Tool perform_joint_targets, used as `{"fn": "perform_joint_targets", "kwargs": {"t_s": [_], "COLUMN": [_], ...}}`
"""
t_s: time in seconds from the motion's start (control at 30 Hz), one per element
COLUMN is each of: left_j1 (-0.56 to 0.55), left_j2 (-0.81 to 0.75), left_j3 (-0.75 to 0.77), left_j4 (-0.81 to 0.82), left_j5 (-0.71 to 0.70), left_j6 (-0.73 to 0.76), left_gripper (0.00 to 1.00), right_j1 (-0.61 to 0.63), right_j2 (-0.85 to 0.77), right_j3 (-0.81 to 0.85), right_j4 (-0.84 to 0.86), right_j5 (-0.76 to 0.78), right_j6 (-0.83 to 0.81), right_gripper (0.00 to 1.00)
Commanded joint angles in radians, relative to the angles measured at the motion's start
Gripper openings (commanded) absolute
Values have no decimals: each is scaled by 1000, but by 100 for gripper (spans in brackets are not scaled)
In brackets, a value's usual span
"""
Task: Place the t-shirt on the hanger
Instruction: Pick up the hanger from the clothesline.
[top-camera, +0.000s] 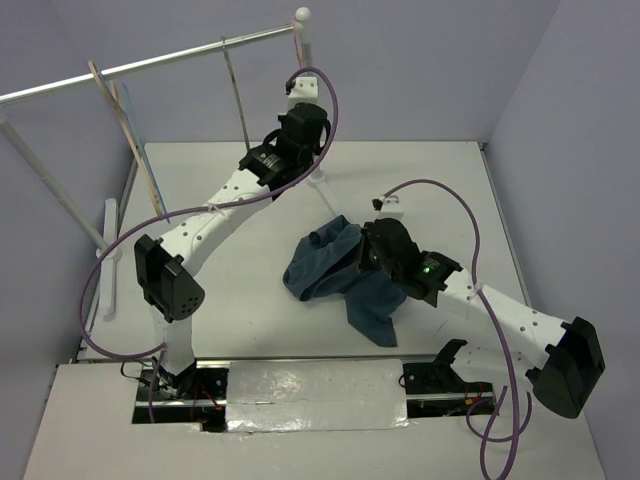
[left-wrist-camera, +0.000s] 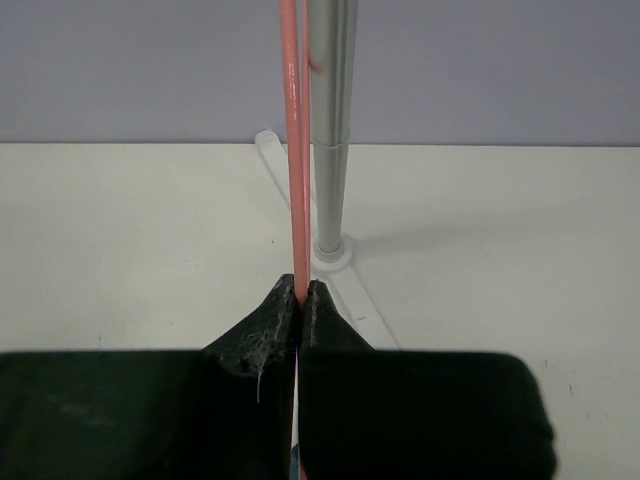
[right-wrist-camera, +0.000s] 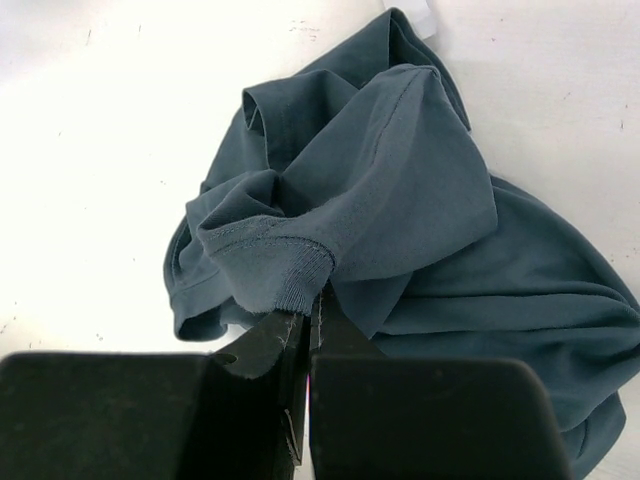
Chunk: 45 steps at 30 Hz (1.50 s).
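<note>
T-shirt (top-camera: 335, 272) crumpled on the table (top-camera: 430, 170) right of centre, ribbed edge pinched in the closed right tool (right-wrist-camera: 311, 318); hanger (left-wrist-camera: 293, 150) wire upright beside the grey post (left-wrist-camera: 330, 150), clamped in the closed left tool (left-wrist-camera: 301, 297).

The t-shirt (top-camera: 325, 265) lies bunched on the table (top-camera: 230, 300), right of centre. The right gripper (right-wrist-camera: 310, 312) is at its right side, pinched on a fold. Far behind, mid-table, the left gripper (left-wrist-camera: 301, 297) grips the hanger (left-wrist-camera: 293, 150) just left of the rack's post (left-wrist-camera: 330, 150). The rail (top-camera: 150, 65) runs left from the post, with other hangers (top-camera: 128, 135) on it at far left.
</note>
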Motion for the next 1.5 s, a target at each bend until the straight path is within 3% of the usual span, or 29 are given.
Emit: {"fn": "perform_joint_targets", "kwargs": {"t_s": [0.0, 0.37, 0.7, 0.97, 1.37, 1.47], "left_j1": [-6, -6, -8, -28, -135, -166], "left_j2": [-72, -161, -333, -422, -631, -691], "left_j3": [45, 9, -231, -319, -547, -618], "left_j4": [-23, -106, -75, -126, -256, -245], "left_j5": [30, -5, 67, 209, 68, 148], "left_j6": [27, 18, 24, 82, 67, 79], "left_gripper": [0, 0, 0, 0, 0, 0], "right_j1": [-3, -3, -3, -3, -7, -21], "right_j2": [0, -14, -12, -25, 6, 11], "right_j3": [7, 1, 1, 0, 15, 13], "right_j4": [38, 42, 41, 38, 11, -2], "right_j5": [7, 2, 8, 18, 59, 79], "right_j6": [-16, -17, -17, -17, 4, 13], "right_gripper": [0, 0, 0, 0, 0, 0]}}
